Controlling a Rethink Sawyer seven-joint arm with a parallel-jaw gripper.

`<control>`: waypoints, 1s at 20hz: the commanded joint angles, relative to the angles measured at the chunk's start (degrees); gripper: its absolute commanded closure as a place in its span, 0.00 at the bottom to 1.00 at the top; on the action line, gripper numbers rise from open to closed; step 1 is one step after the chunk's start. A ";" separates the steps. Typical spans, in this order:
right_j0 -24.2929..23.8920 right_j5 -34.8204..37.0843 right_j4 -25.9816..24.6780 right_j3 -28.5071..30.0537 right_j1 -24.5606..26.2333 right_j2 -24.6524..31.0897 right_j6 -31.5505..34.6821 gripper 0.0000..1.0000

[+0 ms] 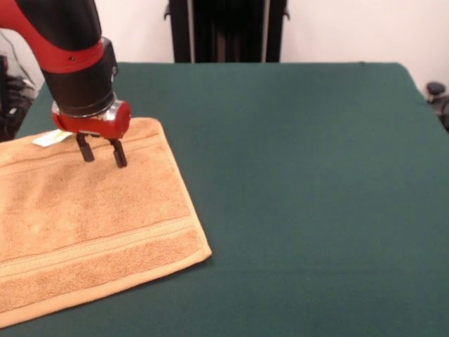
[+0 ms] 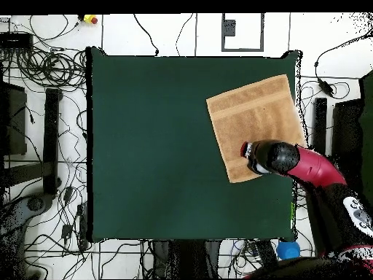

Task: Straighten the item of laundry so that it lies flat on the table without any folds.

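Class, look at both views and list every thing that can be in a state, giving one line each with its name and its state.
towel: spread flat on the table, no folds showing, one edge off the picture.
care label: lying flat on the towel at its far edge.
pincer: open, empty, fingertips just over the towel.
table: covered in green cloth.

A large rectangular table (image 1: pixel 295 175) covered in plain dark green cloth carries a single thing: a small, roughly square orange-tan terry towel (image 1: pixel 84 225) with flat woven border bands. In the front view the towel lies spread open and flat by the table's left edge, turned at a slight angle to the table's sides, one corner pointing toward the middle of the table. A small white care label (image 1: pixel 51 137) lies at the towel's far edge and rests on the towel itself.
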 commanded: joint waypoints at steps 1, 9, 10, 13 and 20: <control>5.97 -8.69 4.09 6.85 6.40 1.41 15.06 0.00; 6.88 -9.04 7.58 7.25 6.97 1.58 14.29 0.00; 6.99 -9.09 7.97 7.38 6.95 1.58 14.31 0.00; 7.21 -9.15 9.41 7.51 7.03 1.82 14.53 0.00; 7.74 -11.56 12.62 8.31 7.96 2.73 15.66 0.00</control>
